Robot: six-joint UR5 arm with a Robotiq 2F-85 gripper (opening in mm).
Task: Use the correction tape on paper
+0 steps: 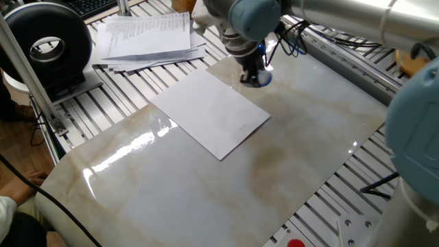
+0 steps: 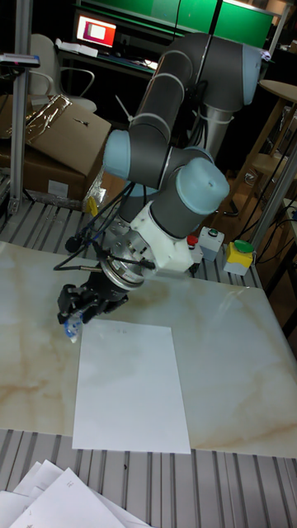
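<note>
fixed view shows the correction tape (image 1: 263, 77) clamped between the fingers of the hand (image 1: 252, 74), its blue body poking out below them. the hand hangs just past the far corner of the paper (image 1: 210, 112), which lies flat on the marble tabletop (image 1: 288, 158). whether the tape's tip touches the surface is unclear.
</note>
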